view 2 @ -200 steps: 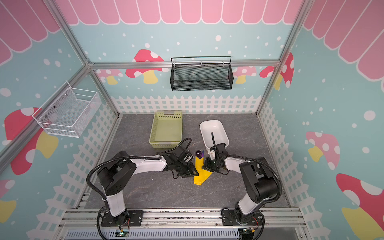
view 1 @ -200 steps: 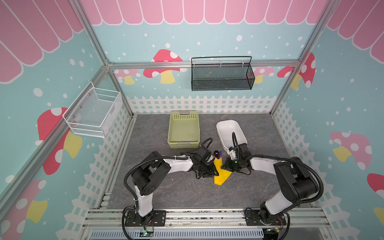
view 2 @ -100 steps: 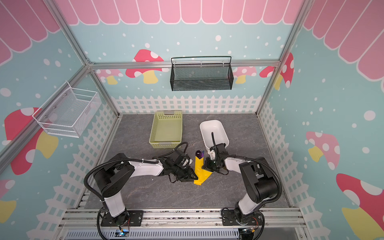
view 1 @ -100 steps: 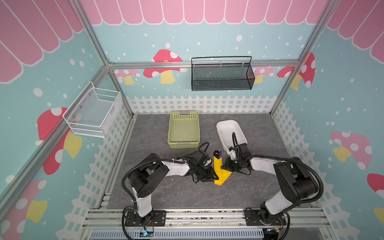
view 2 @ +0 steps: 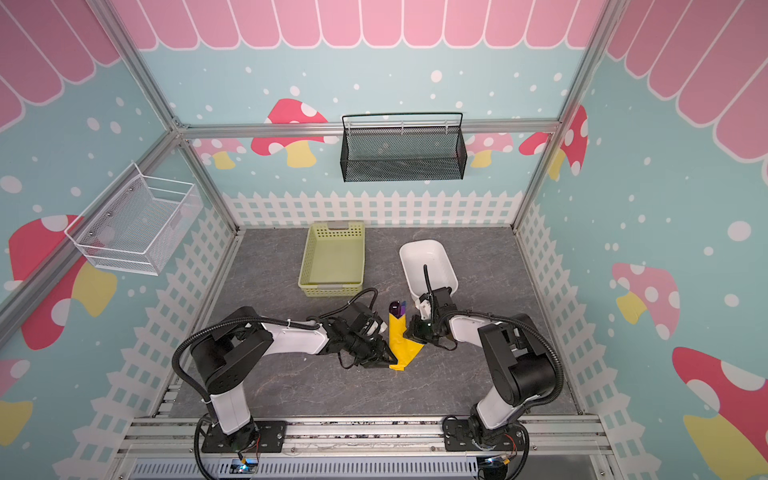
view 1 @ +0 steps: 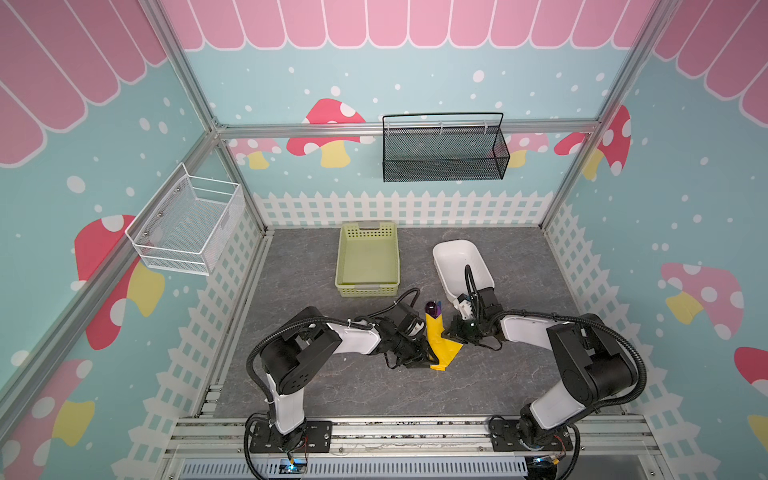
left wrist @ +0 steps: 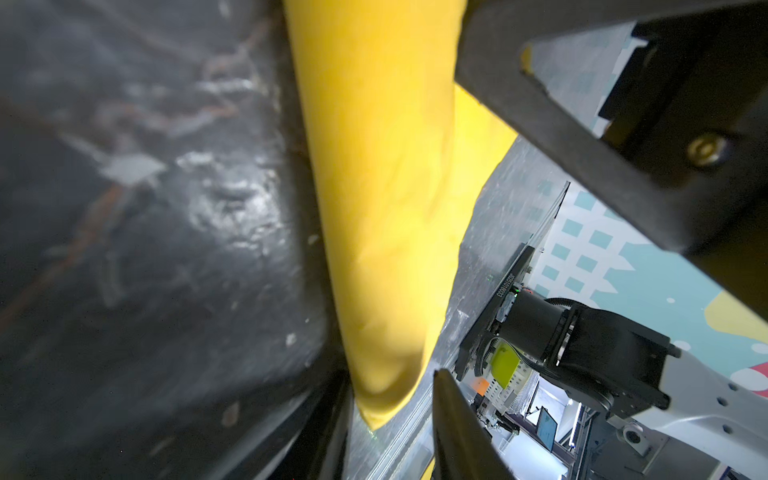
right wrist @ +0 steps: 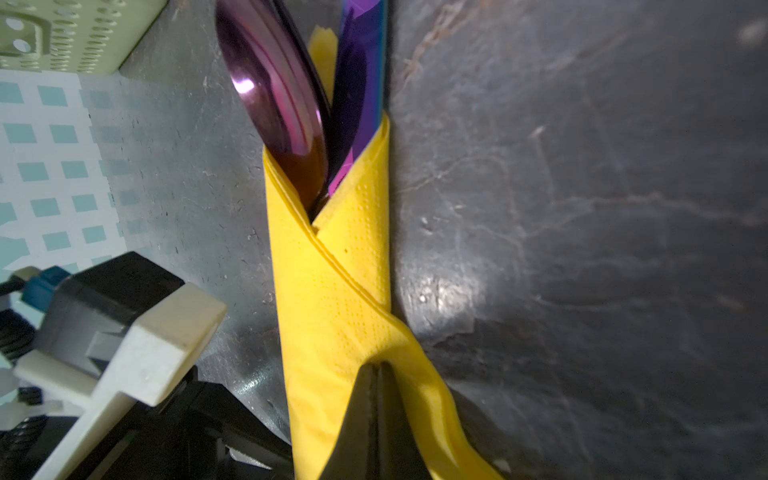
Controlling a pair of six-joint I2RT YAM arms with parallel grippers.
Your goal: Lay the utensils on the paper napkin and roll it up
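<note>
yellow paper napkin point(view 1: 436, 336) point(view 2: 398, 337) wound into a slim roll on the grey marbled table point(view 1: 332, 386), lying between the two grippers in both top views, one loose flap spread from the roll toward the right gripper point(view 1: 451, 332) point(right wrist: 376, 370). utensils point(view 1: 432, 308) point(right wrist: 274, 95) tucked inside the roll, only the heads out: shiny purplish spoon bowl with the purple-blue piece point(right wrist: 361, 83) just beside it, both past the roll's far end and well ahead of the right fingertips in the right wrist view. right gripper with jaws pressed together, tips set on a gathered crease of the napkin partway along the roll; unclear whether any paper is nipped between them. left gripper point(view 1: 424, 359) point(view 2: 384, 359) low on the opposite flank of the roll, toward the end away from the utensil heads. jaws apart in the left wrist view, with the roll's tail end pointing into the gap between the fingertips and the flap passing behind the right gripper; contact with the paper impossible to tell there. pale green basket point(view 1: 368, 286) and white tub point(view 1: 440, 257) beyond both grippers, apart from the roll, the tub just behind the right wrist.
</note>
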